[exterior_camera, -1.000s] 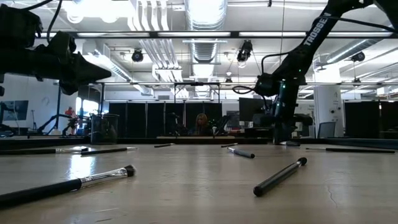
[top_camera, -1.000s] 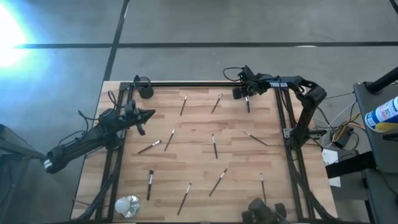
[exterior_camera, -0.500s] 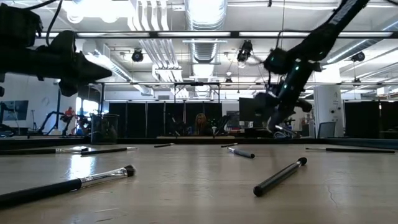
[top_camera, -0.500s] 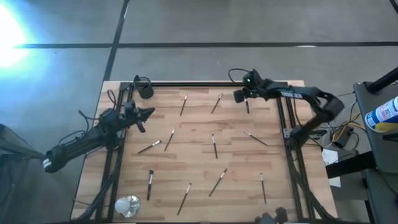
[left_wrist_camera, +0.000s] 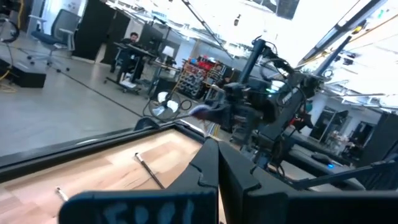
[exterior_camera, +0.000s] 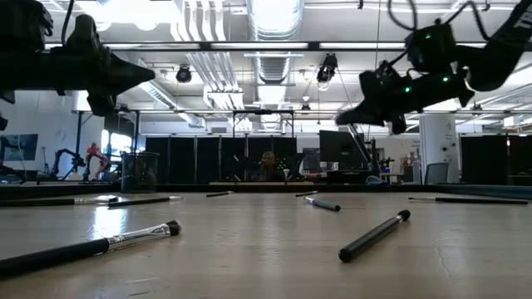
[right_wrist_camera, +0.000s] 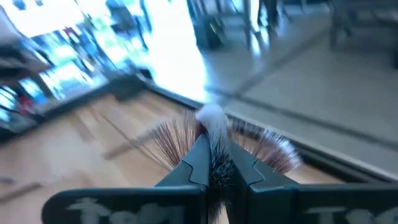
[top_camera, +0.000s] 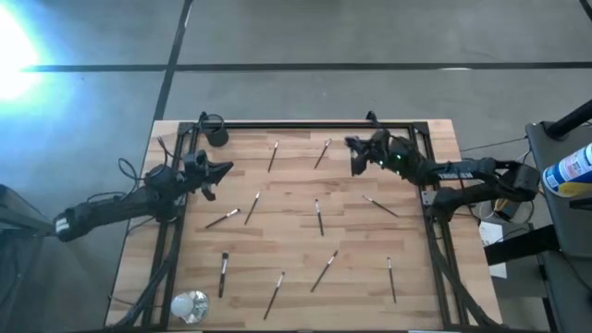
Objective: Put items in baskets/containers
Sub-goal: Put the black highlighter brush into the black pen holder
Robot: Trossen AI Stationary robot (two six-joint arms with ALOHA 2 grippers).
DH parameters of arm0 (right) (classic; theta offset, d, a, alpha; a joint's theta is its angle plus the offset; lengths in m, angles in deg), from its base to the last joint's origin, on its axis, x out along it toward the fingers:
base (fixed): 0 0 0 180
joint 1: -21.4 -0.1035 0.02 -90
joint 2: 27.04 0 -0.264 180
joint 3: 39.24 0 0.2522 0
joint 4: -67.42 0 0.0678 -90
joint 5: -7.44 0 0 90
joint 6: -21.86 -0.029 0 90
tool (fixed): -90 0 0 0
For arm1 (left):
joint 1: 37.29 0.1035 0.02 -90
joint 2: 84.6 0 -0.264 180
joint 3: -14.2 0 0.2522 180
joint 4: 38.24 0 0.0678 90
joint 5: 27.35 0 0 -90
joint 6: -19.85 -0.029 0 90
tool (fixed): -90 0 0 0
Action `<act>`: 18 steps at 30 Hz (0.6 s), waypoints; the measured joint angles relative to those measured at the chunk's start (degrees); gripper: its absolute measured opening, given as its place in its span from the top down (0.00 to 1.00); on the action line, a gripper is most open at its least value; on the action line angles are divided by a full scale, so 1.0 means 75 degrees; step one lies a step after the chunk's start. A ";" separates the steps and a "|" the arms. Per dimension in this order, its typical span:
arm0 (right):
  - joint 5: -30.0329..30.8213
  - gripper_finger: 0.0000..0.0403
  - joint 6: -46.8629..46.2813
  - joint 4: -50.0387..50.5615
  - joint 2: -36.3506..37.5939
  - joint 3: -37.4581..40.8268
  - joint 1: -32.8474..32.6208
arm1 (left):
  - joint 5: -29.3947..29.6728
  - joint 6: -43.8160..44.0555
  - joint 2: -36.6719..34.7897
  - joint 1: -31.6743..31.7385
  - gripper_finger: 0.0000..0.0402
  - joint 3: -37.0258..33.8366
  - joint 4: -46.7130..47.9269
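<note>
Pinching a fanned, dark-bristled makeup brush point(right_wrist_camera: 214, 140), right gripper point(top_camera: 355, 157) fingers; left gripper point(top_camera: 222, 170) fingers pressed together.

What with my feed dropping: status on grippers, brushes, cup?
Right gripper shut on brush, raised far right. Left gripper shut, empty, hovering left. Black cup far-left corner; only flat brushes between.

Strong white glare at the high view's upper left corner; bright ceiling lights washing out the low view's top; heavily motion-blurred right wrist view; overexposed, blown-out background in the left wrist view.
</note>
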 joint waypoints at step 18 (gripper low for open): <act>-0.1297 0.97 0.0588 -0.2311 -0.0525 -0.0844 -0.1233 | 0.1217 -0.0665 0.5138 -0.1510 1.00 0.1611 -0.3226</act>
